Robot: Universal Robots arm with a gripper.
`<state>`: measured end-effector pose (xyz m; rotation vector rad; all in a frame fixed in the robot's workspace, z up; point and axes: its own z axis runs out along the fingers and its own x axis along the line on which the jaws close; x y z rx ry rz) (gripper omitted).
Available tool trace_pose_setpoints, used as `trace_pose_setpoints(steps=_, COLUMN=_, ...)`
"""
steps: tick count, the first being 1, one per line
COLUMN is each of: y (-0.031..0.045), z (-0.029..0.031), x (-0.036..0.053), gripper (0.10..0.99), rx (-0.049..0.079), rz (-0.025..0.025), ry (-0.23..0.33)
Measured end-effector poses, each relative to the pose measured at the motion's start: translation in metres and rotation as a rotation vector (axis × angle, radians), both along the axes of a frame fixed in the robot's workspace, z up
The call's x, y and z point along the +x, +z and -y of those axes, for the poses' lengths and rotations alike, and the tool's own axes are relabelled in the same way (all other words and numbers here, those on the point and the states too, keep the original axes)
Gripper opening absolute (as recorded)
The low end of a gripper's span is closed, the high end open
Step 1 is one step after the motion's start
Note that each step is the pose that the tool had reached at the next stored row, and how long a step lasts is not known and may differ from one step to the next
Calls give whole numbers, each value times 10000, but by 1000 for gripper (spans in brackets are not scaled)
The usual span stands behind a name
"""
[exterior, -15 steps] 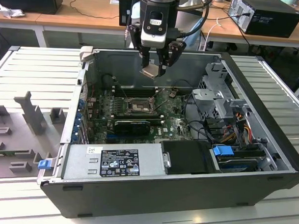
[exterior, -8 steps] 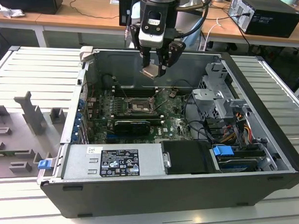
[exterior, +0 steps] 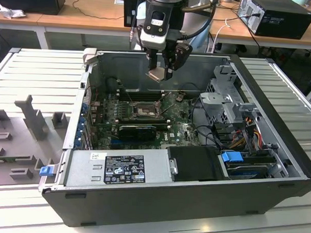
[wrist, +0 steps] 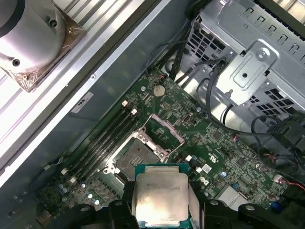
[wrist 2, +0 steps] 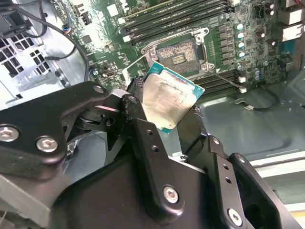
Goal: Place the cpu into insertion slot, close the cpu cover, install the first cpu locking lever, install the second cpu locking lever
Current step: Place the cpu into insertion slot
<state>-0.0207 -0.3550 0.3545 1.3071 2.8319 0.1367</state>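
In the exterior view the arm enters from twelve o'clock with the wrist pointing straight down and the pincer hanging at its tip. Its black fingers clamp the cpu by opposite edges, one on either side, and both wrist views show the chip between them.

I count one cpu, one insertion slot, one power supply, one coin battery and one open computer case from here.
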Motion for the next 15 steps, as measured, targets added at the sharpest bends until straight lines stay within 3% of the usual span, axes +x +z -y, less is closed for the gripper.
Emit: trace_pose_setpoints(steps=15, y=-9, z=0, x=0, gripper=529, rx=-7, rz=0, ry=-1483)
